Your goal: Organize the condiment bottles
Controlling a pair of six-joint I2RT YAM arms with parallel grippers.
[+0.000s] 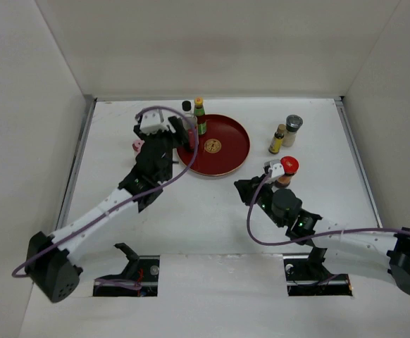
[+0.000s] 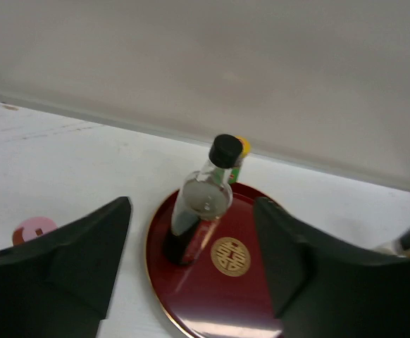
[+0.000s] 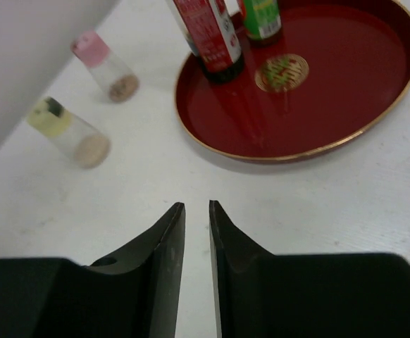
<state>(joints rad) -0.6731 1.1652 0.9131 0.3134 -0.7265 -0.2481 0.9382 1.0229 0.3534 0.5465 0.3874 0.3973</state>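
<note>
The tray (image 1: 231,136) sits mid-desk (image 1: 191,232), toward the far edge. Two bottles stand on its far left part: the clear bottle (image 2: 199,204), black-capped with dark liquid low inside, and the green bottle (image 1: 201,120), just to its right.

The left hand (image 2: 192,202) is open over the tray's left rim. Its fingers (image 2: 85,260) stand wide apart, with the clear bottle still beyond and below them, so it grips nothing.

The pink bottle (image 1: 138,145) stands on the desk left of the tray, close beside the left arm. The cream bottle (image 3: 70,130) stands near it, also off the tray.

To the right of the tray, toward the far right corner, the yellow bottle (image 1: 277,139) and the shaker (image 1: 292,129) stand just beside each other.

The red jar (image 1: 288,170) stands nearer than those two, off the tray's near right rim, close against the right wrist.

The right hand (image 3: 196,205) is well above bare desk just near of the tray. Its fingers are drawn together with only a thin slit between, and it holds nothing.
</note>
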